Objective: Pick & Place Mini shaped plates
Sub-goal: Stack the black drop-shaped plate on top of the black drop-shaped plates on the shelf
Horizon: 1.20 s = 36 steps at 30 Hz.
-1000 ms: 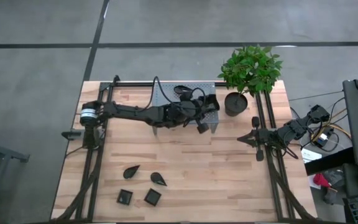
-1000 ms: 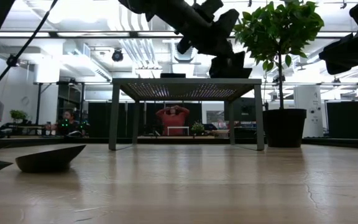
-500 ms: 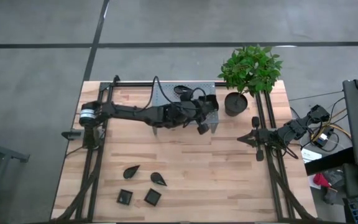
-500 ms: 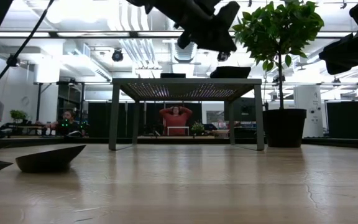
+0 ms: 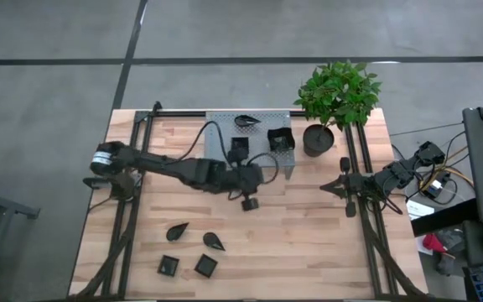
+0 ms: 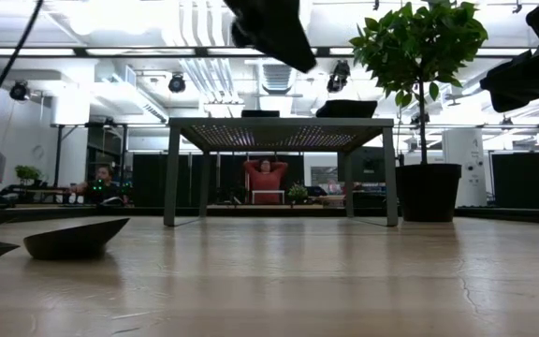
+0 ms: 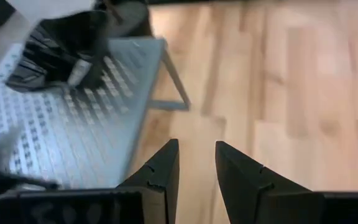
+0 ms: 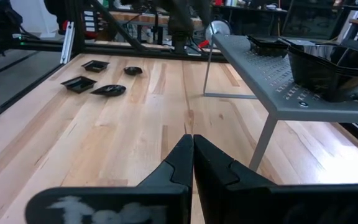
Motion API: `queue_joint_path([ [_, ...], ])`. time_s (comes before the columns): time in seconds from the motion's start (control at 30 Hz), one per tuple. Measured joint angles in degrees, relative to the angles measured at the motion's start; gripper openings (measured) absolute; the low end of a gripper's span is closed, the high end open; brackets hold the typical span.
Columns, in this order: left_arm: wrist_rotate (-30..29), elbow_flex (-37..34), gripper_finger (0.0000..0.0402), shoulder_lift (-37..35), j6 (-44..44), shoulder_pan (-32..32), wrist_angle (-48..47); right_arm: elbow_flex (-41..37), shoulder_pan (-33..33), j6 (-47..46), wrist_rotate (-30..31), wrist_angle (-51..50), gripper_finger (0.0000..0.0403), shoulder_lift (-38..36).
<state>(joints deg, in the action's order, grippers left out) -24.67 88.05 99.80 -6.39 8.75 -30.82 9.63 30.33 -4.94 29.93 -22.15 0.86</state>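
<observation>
Left gripper empty, clear of the stand

The left gripper (image 5: 248, 201) hangs with fingers spread, holding nothing, just off the stand (image 5: 216, 126). Three plates (image 5: 281, 139) sit on top behind it, likely delivered; four plates (image 5: 206, 266) wait on the table (image 5: 309, 243) ahead. The right gripper (image 5: 332, 186), pressed shut, waits aside.

Three small black plates sit on the grey perforated metal stand (image 5: 225, 126): a leaf-shaped plate (image 5: 246, 121), a small square plate (image 5: 239, 146) and a larger wavy-edged square plate (image 5: 280, 139). Four more lie on the wooden bench (image 5: 309, 226): two black teardrop plates (image 5: 177, 229) (image 5: 214, 242) and two black square plates (image 5: 168, 266) (image 5: 205, 267).
</observation>
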Motion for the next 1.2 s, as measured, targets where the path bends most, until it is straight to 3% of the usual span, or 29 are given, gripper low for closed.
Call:
queue_joint_path([
  [0.23, 0.1, -0.1, 0.0099, -0.6, -4.1, 6.4, -8.3, 0.0, 0.0, 0.0, 0.0, 0.0, 0.0008, 0.0],
  [0.6, 0.5, -2.5, 0.0097, -0.5, -17.4, 13.0, -12.8, 0.0, 0.0, 0.0, 0.0, -0.1, 0.0008, 0.0],
  [1.03, 14.8, -13.8, 0.0097, -0.4, -31.2, 18.3, -11.3, 0.0, 0.0, 0.0, 0.0, -0.1, 0.0008, 0.0],
  [1.2, 16.2, -16.1, 0.0097, -0.4, -33.4, 22.1, -8.5, 0.0, 0.0, 0.0, 0.0, -0.1, 0.0008, 0.0],
])
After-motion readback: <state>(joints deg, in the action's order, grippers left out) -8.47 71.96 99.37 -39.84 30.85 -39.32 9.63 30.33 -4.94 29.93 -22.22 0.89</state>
